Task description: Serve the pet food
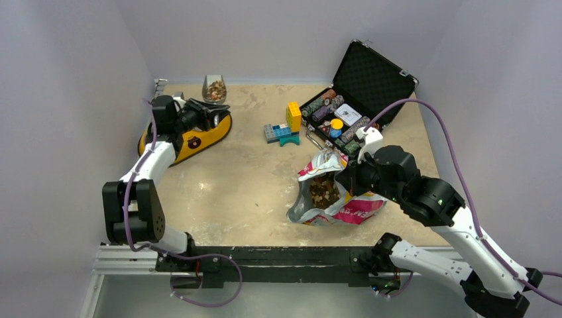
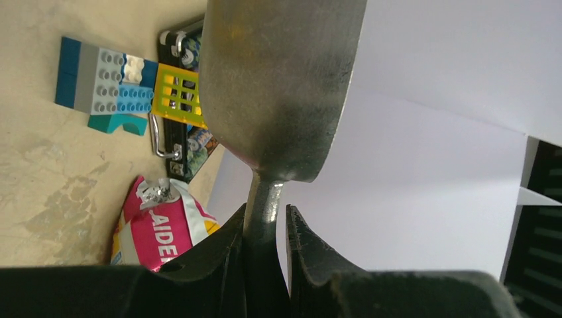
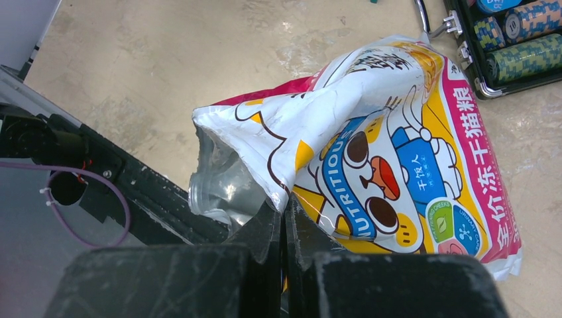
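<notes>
At far left, over the dish (image 1: 211,134), the left gripper (image 2: 265,222) clamps the scoop (image 2: 278,86) by its handle while the right gripper (image 3: 283,222) pinches the lip of the bag (image 3: 397,146), kibble (image 1: 324,191) showing inside, so that mouth wants holding wide and steady for a level dip.

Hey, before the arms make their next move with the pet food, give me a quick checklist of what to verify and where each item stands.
1. Left fingers shut on the scoop handle: ok.
2. Right fingers pinching the bag edge: ok.
3. Bag mouth open, kibble showing inside: ok.
4. Scoop loaded: cannot tell, only its outer face shows.
5. Scoop near the bag: not ok, it is across the table by the yellow object.
</notes>
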